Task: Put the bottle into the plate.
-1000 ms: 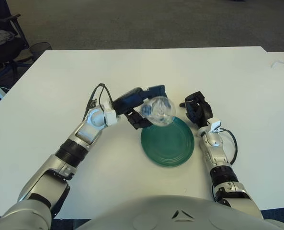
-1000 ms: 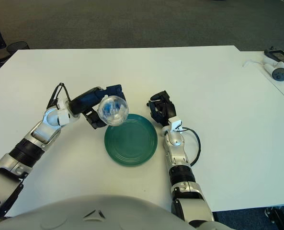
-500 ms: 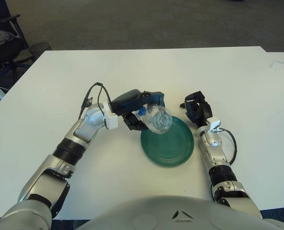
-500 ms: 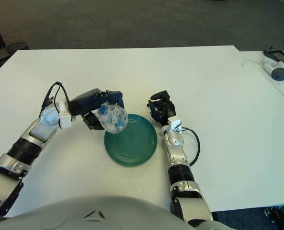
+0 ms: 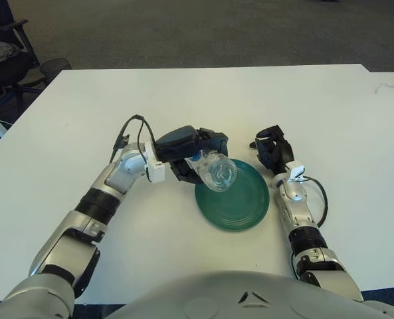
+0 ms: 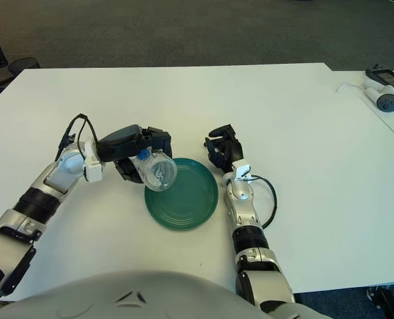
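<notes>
**Bottle held over plate rim, left hand**

Left hand (image 5: 195,154): dark three-finger hand, fingers wrapped around a clear plastic bottle (image 5: 215,171). Positioned just off the left upper edge of the plate.

Clear plastic bottle: tilted, base toward the camera, blue cap (image 6: 143,155) at the hand end. Its base overlaps the plate's left upper rim in both views; contact with the plate cannot be told.

Green plate (image 5: 240,206): round, lying flat on the white table (image 5: 183,93), between the two hands.

Right hand (image 6: 222,151): idle, just beside the plate's right upper edge, fingers curled, holding nothing.

Far right table edge: small grey devices (image 6: 385,90) with a white cable.
</notes>
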Tool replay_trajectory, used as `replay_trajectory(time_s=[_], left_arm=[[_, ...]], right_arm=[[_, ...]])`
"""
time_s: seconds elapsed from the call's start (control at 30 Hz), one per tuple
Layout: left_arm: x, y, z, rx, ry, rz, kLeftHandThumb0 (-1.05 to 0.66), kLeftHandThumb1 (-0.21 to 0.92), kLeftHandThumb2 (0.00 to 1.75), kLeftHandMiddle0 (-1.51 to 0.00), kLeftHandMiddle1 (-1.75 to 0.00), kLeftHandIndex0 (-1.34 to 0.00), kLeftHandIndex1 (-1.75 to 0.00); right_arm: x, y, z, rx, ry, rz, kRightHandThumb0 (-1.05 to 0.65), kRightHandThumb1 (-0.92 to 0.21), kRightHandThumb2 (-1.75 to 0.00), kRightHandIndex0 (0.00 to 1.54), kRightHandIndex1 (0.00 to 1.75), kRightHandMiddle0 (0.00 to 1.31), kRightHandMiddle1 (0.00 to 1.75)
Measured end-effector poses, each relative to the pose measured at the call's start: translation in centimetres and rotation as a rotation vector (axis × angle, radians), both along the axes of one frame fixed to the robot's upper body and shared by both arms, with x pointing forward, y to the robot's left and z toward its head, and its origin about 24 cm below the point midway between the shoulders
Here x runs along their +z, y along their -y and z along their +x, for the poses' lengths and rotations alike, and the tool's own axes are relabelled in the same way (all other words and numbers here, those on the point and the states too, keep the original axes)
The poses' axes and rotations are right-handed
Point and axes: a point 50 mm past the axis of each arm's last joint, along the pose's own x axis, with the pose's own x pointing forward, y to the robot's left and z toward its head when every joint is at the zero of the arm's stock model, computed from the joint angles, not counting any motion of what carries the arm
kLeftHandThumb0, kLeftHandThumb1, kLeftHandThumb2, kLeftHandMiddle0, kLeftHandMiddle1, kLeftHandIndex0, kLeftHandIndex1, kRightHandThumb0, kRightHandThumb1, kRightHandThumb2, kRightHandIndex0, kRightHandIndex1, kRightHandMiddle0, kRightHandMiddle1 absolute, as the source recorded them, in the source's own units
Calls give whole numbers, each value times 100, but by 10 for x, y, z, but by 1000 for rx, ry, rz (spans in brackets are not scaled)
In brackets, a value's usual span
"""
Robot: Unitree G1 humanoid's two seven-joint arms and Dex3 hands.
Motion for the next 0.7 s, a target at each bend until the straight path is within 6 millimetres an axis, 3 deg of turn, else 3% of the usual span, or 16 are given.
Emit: replay_trajectory(time_s=[0.7], left_arm=[[7, 10, -3, -15, 65, 75, -48, 27, 136, -114, -175, -64, -175]], right_arm=[[0, -5, 3, -25, -11, 0, -1, -92, -43, 32, 145, 17, 173]])
